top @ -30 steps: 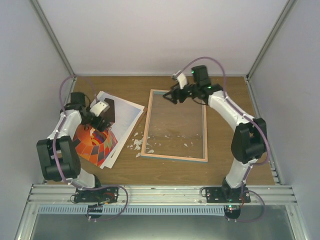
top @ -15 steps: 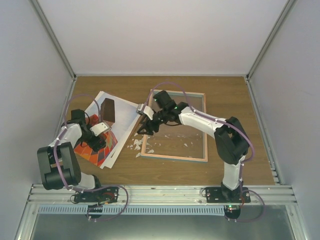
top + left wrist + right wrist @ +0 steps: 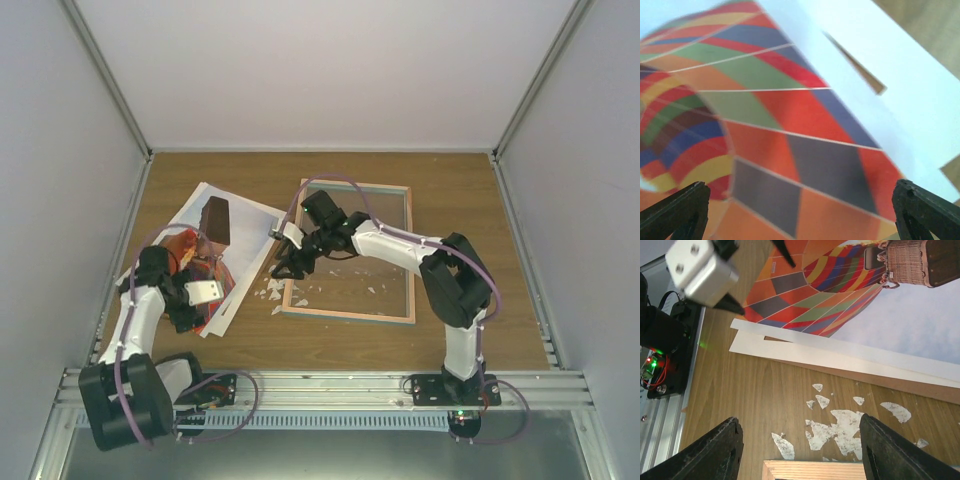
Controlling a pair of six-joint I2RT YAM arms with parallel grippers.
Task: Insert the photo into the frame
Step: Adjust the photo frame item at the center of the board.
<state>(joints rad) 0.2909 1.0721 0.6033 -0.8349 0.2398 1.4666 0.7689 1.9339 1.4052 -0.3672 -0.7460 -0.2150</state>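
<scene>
The photo (image 3: 214,222), an orange-red striped balloon with a dark basket on pale sky, lies at the left of the table on a cream mat sheet (image 3: 850,356) and a brown backing panel (image 3: 900,380). My left gripper (image 3: 197,291) hovers open low over the photo's balloon end; the print (image 3: 790,130) fills the left wrist view between my open gripper (image 3: 800,220). The frame (image 3: 350,314) lies flat at the centre, wood edge up. My right gripper (image 3: 281,266) is open and empty well above the table at the frame's left near corner (image 3: 840,471), facing the photo (image 3: 850,285).
White paper flakes (image 3: 855,425) litter the wood table between the frame and the sheets, and more lie inside the frame (image 3: 340,270). The left gripper's white block (image 3: 700,270) shows in the right wrist view. Grey walls enclose the table; a metal rail (image 3: 320,385) runs along the near edge.
My left arm drew back toward the near left, its gripper sliding down the photo. My right arm swung from the frame's far edge to the frame's left near corner.
</scene>
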